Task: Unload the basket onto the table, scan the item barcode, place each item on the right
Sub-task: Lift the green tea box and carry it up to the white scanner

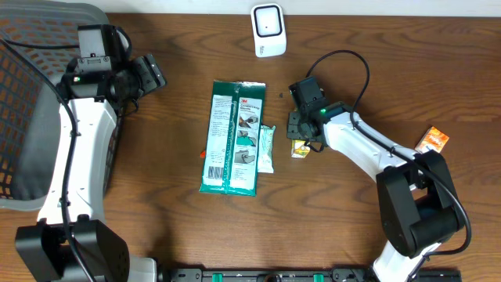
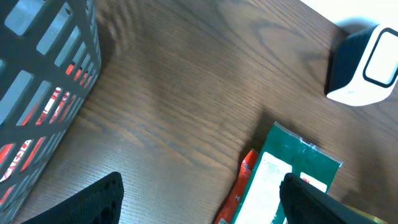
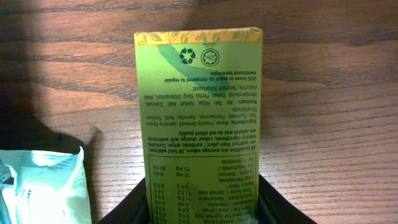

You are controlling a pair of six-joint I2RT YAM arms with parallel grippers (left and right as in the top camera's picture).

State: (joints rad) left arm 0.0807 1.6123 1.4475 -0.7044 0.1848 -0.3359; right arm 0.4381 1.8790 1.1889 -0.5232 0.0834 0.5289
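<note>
Right wrist view — right hand (image 3: 202, 202), low over the table (image 3: 329, 93), straddles the green carton (image 3: 199, 93).

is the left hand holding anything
No, the left hand hangs open above the wooden table, fingers apart with nothing between them.

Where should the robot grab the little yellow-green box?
Probably pinch the green tea carton across its two long sides, near one end, coming from above. It lies flat on the table, leaving those sides free and the width narrow. The right pincer straddles it there.
</note>
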